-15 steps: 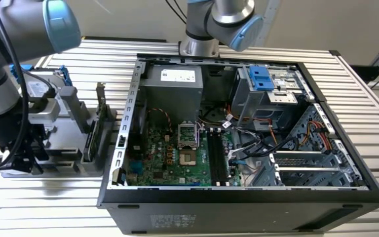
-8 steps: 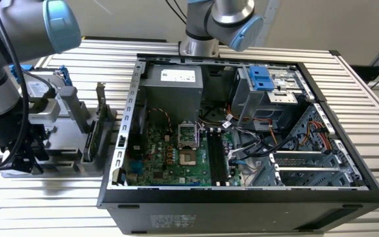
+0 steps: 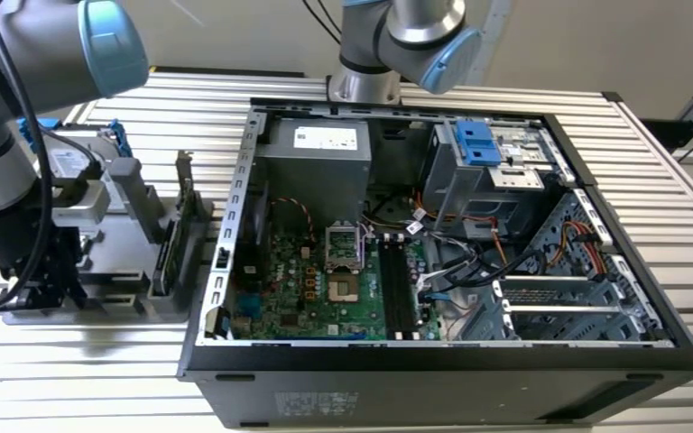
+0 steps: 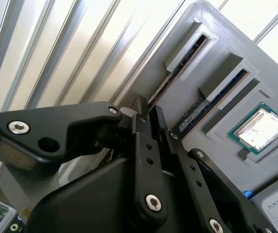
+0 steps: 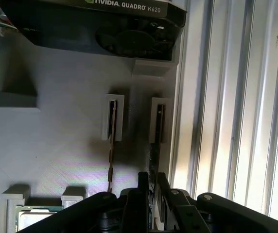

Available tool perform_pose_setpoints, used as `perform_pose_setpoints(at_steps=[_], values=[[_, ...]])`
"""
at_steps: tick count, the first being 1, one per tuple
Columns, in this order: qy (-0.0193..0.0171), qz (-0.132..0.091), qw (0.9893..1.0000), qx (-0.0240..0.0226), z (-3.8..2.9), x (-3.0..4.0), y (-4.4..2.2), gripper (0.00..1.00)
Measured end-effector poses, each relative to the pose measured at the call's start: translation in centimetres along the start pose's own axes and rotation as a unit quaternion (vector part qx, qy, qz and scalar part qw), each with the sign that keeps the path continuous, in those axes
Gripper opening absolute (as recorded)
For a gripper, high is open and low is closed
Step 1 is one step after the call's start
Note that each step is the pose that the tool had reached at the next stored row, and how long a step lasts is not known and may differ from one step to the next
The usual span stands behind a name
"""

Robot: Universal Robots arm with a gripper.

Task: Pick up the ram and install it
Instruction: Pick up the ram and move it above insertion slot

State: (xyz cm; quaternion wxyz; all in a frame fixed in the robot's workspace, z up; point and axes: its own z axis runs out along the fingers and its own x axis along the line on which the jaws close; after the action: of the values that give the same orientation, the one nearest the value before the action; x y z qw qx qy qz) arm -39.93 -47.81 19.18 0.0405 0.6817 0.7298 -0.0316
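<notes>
So, the gripper (image 5: 151, 178) is hung right over the grey holder (image 5: 56, 136) that is set on the slatted table (image 5: 236, 97), at the exterior view's left of the open computer case (image 3: 443, 365). Two memory sticks are stood on edge in that holder, each in its own raised slot, side by side and a bit apart. The ram (image 5: 153, 155) is the one nearer the holder's rim, next to the table slats. In both wrist views its free edge is run straight in between the black fingers (image 5: 143, 191). Those fingers are drawn in to a slim gap, no wider than the stick looks, so the ram is taken as pinched on both faces, though actual contact can't be fully made out. The ram is seated upright in its slot, with its far end tucked inside the slot's raised bracket. The second stick (image 5: 112, 131) is left untouched just beside it. Past that one, a processor chip (image 4: 260, 128) is laid flat in a square recess, and a graphics card (image 5: 129, 29) with a round fan is stood at the holder's far end. In the exterior view the arm (image 3: 10, 135) is bent down over the holder. The green motherboard (image 3: 310, 289) is faced up inside the case, and its long black memory slots (image 3: 395, 289) are well apart from the ram.
</notes>
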Motion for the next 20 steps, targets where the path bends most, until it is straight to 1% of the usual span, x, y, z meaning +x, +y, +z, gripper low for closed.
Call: perform_pose_setpoints(at_steps=[20], values=[[0.0000,0.000,1.0000,0.0000,0.00,0.00,-0.04,0.00]])
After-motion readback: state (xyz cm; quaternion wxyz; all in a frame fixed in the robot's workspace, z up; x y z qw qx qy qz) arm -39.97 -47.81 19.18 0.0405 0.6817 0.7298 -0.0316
